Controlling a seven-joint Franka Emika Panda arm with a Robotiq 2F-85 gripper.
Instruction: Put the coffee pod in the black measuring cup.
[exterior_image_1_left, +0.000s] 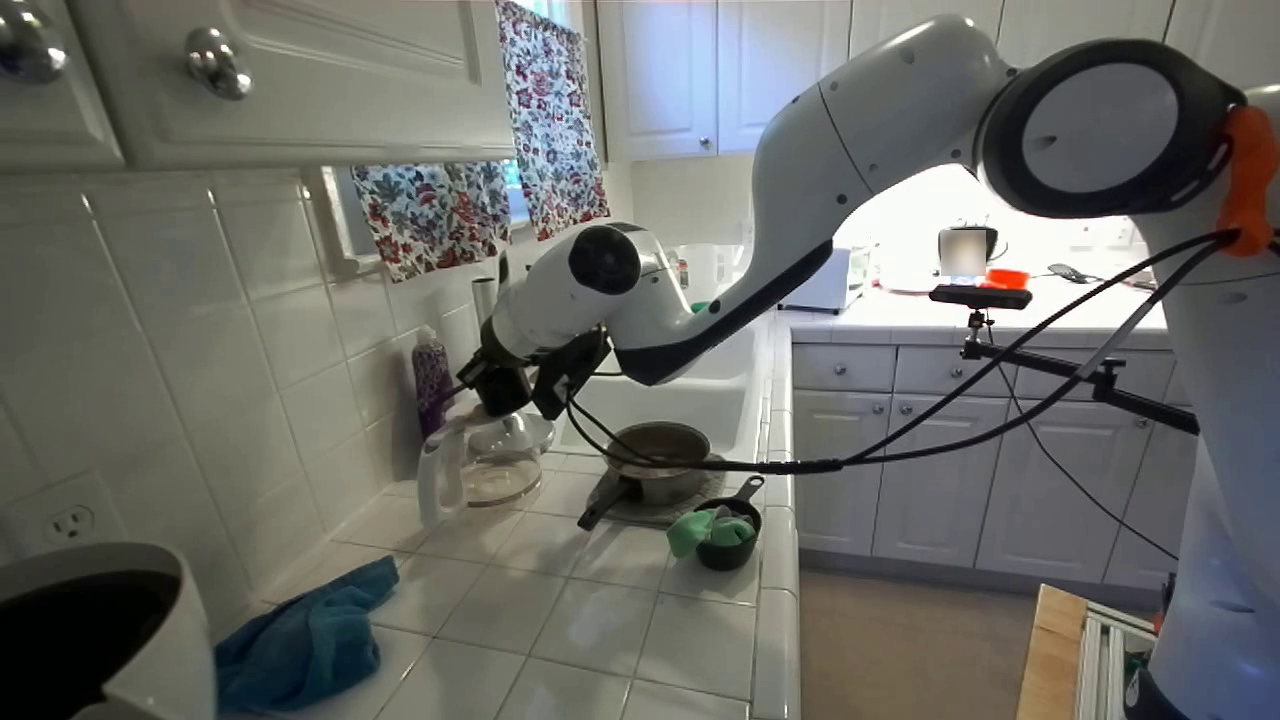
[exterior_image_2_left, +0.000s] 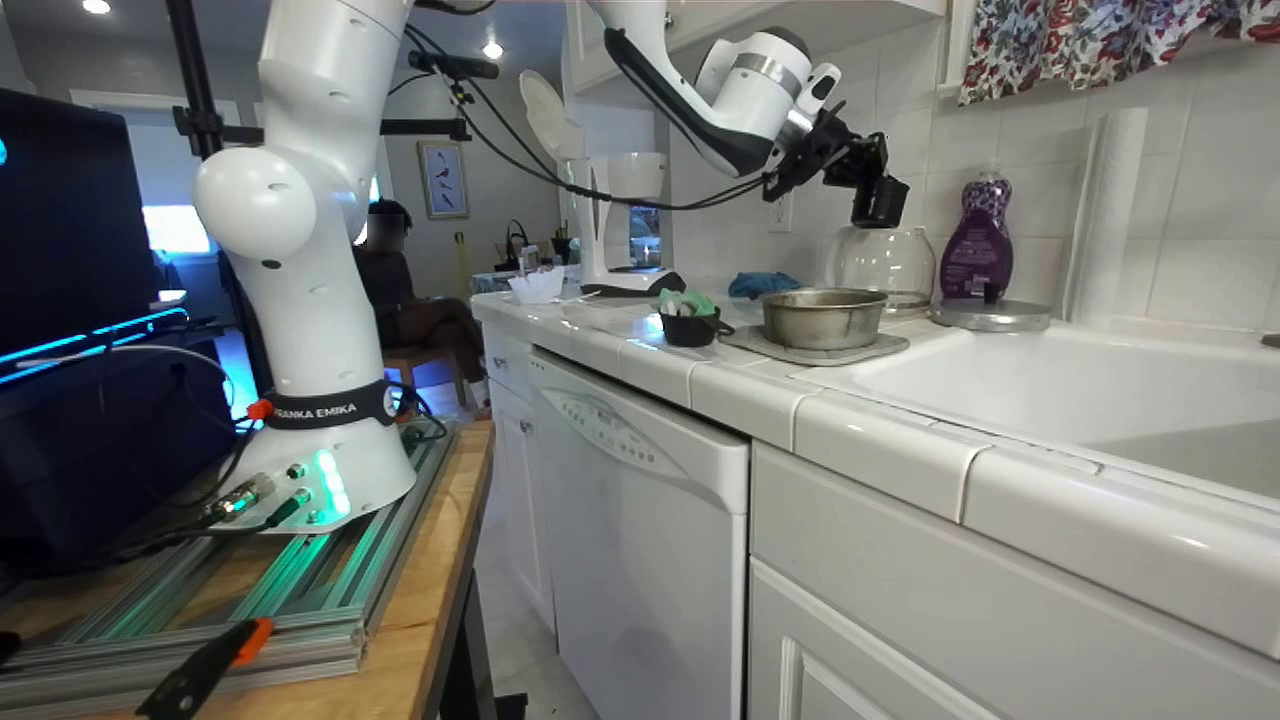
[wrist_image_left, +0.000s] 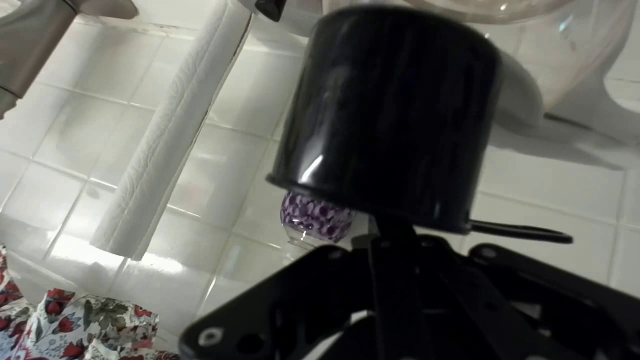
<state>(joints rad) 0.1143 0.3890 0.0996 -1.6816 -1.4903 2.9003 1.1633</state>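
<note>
My gripper (wrist_image_left: 397, 229) is shut at the rim of a round black cup (wrist_image_left: 387, 115) and holds it in the air. A thin dark handle sticks out sideways from its rim in the wrist view. In both exterior views the cup (exterior_image_2_left: 880, 203) hangs close over the glass carafe (exterior_image_2_left: 885, 265); contact cannot be made out. A small black cup with a short handle (exterior_image_1_left: 728, 553) sits near the counter edge, green and grey cloth-like things in it. Which black cup is the measuring cup, I cannot tell. The coffee pod is hidden or out of view; the held cup's inside does not show.
A grey long-handled pan (exterior_image_1_left: 655, 480) rests on a mat beside the sink (exterior_image_2_left: 1130, 385). Behind the carafe stand a purple bottle (exterior_image_2_left: 978, 240) and a white roll (exterior_image_2_left: 1105, 220) near the tiled wall. A blue cloth (exterior_image_1_left: 310, 640) lies toward the white coffee maker (exterior_image_2_left: 630, 225).
</note>
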